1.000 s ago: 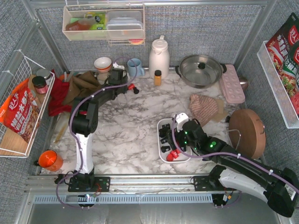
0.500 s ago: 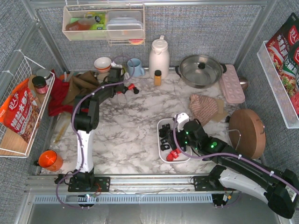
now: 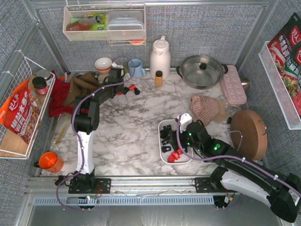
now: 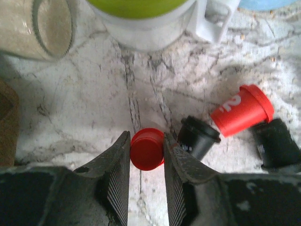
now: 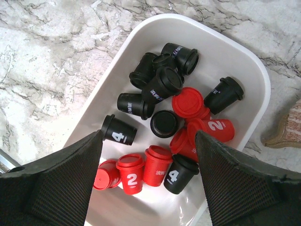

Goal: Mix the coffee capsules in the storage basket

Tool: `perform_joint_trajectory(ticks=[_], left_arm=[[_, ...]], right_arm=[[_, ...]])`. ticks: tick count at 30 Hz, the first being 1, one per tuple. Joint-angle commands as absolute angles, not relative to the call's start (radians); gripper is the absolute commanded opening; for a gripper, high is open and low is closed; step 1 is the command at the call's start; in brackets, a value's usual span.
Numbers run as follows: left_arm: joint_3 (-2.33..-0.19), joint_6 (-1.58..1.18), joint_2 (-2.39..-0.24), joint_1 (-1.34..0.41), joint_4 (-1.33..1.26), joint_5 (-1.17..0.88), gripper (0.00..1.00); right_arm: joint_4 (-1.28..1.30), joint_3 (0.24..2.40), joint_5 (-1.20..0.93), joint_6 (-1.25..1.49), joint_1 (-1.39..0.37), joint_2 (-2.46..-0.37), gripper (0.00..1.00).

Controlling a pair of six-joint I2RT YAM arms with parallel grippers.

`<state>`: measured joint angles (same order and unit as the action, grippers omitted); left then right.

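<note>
While the right pincer point(image 5: 148, 136) hangs wide open over the storage basket point(image 5: 254, 70) with nothing between its jaws, the basket sits on the desk point(image 3: 131, 127) under it. The basket holds the coffee capsules point(image 5: 162, 123), roughly 9 black and 6 red. They lie jumbled, some upright, some tipped, several marked 2 or 4. Blacks bunch at 1 end of the basket, reds toward the other, touching mid-basket. The left pincer point(image 4: 146, 137) is well apart from the basket, far-left of it toward the back of the desk. Its jaws are narrow, pads against both sides of 1 red capsule point(image 4: 147, 150) standing on the marble. 3 loose capsules point(image 4: 242, 110) lie beside that one, outside the basket: black, red marked 2, black. A lidded pot point(image 3: 202, 70) stands behind the basket.
</note>
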<state>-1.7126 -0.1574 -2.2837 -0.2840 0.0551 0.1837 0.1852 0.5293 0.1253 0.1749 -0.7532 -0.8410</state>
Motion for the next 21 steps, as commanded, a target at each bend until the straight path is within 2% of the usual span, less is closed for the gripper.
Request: perform_joint_trajectory(ticks=[1,5,12,21], left_arm=[[-1.674,-0.185,-2.215,-0.283,0.091,0.150,0.25],[-1.552,-0.216,-2.052,-0.293,0.017,0.089,0.24],[-1.187,-0.206,-1.682,-0.376,-0.170,-0.091,0.25],[-0.805,-0.163,-1.356,-0.636,-0.446,-0.278,0.28]], right_arm=[[0.192,0.535,0.137,0.179,-0.752,-0.817,0.84],[0.211,0.538,0.155,0.183,-0.750,-0.785,0.84],[0.239,0.530,0.180,0.194,-0.746,-0.721,0.84],[0.091,0.482,-0.014,0.158,-0.746,-0.630,0.82]])
